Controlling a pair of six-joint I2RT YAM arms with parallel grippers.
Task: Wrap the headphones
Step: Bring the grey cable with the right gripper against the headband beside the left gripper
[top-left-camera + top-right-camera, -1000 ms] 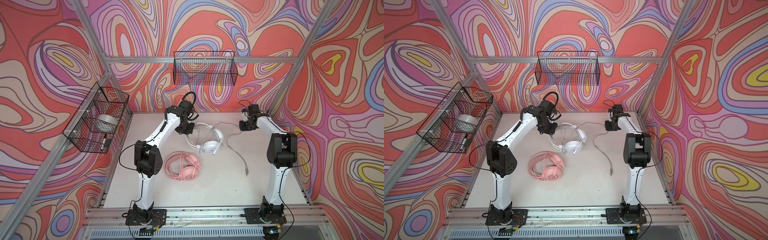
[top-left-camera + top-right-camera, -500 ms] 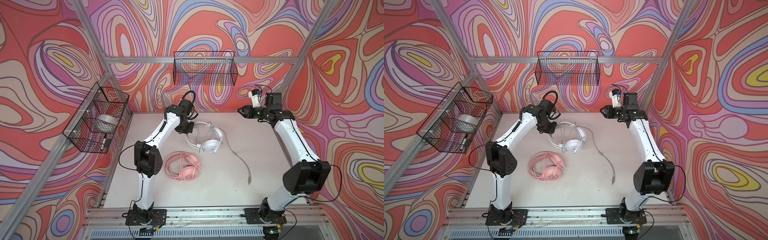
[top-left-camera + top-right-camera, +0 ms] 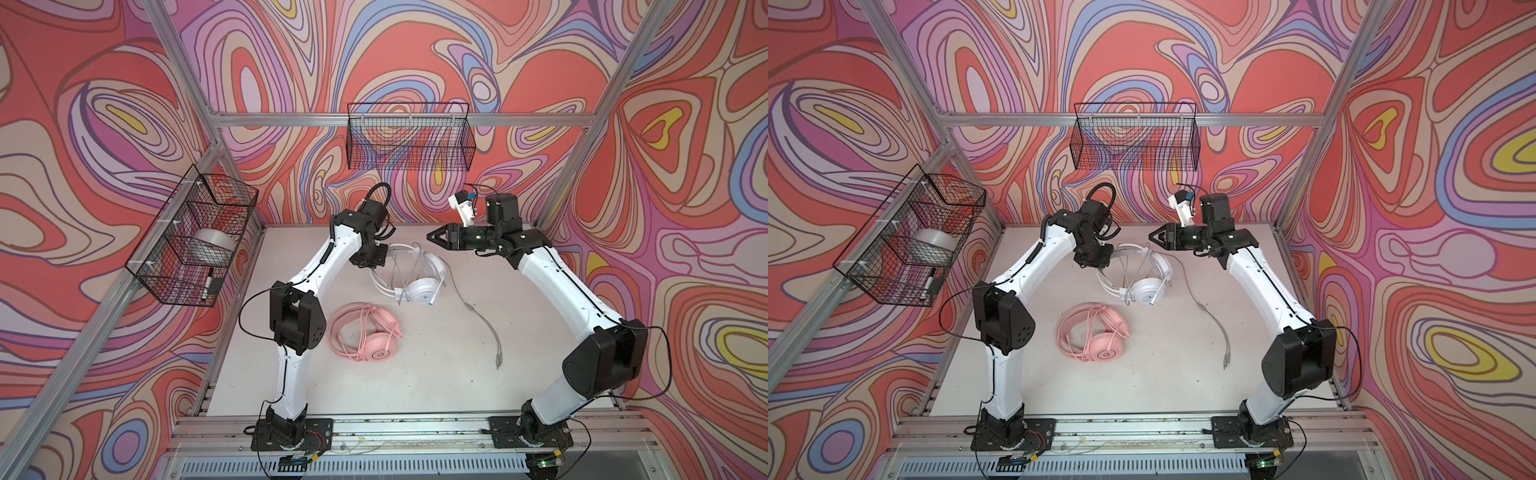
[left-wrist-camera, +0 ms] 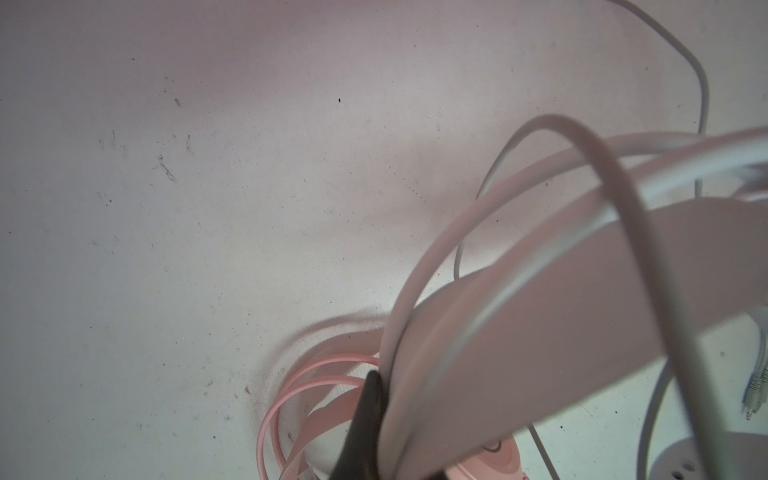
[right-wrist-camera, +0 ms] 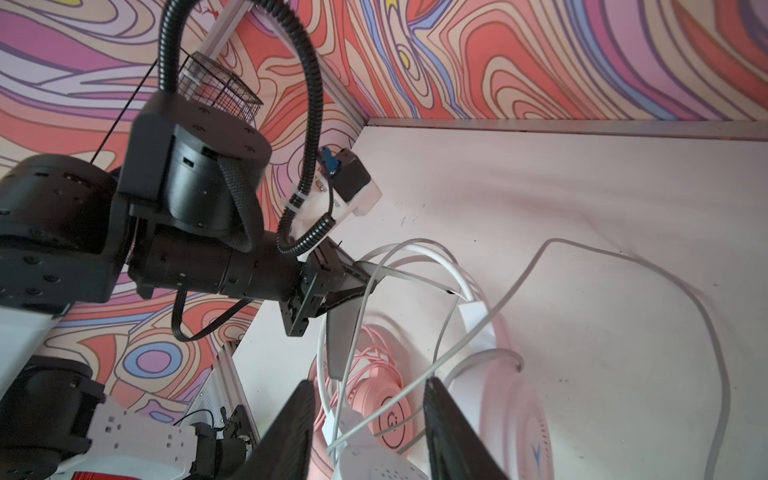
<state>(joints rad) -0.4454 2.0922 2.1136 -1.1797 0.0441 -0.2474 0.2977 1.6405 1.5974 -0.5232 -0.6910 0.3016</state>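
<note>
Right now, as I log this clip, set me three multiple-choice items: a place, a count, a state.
1. Where is the pink headset?
A. hanging on the back wall
B. flat on the table
C. stacked on the other headset

2. How many wire baskets are there?
A. one
B. two
C. three

3. The left fingers are:
A. open over bare table
B. shut on the pink cable
C. shut on the white headset, at its band

Key:
1 B, it lies on the table with its cable looped round it.
2 B, one is at the back and one at the side.
3 C, the white band runs out from between them.
</note>
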